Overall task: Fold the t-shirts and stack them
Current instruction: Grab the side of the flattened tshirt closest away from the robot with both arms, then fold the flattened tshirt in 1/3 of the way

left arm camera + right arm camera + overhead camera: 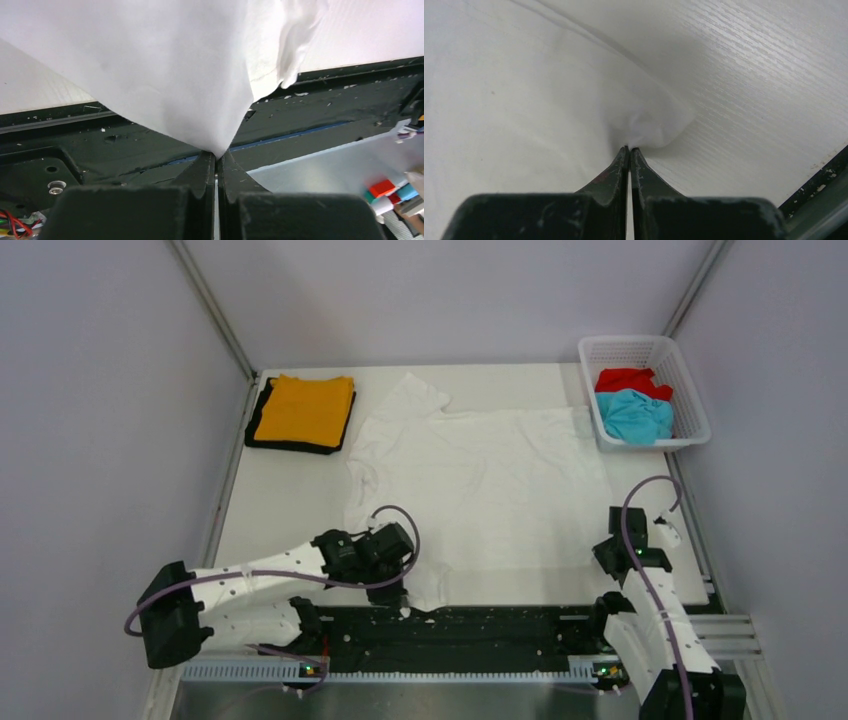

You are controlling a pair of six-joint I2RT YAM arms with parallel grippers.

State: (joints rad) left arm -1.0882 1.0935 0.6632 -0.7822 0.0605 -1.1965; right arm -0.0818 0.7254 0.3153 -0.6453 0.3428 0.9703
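Note:
A white t-shirt (480,480) lies spread out across the middle of the table. My left gripper (398,592) is shut on its near left corner, and the cloth (165,70) hangs in a point from the closed tips (217,154). My right gripper (612,540) is shut on the shirt's near right corner, where the fabric (651,122) bunches up at the tips (629,148). An orange t-shirt (305,408) lies folded on top of a folded black t-shirt (262,430) at the back left. A red t-shirt (630,380) and a teal t-shirt (636,416) sit crumpled in the basket.
The white lattice basket (690,390) stands at the back right corner of the table. A black rail (480,625) with the arm bases runs along the near edge. Grey walls close in both sides and the back.

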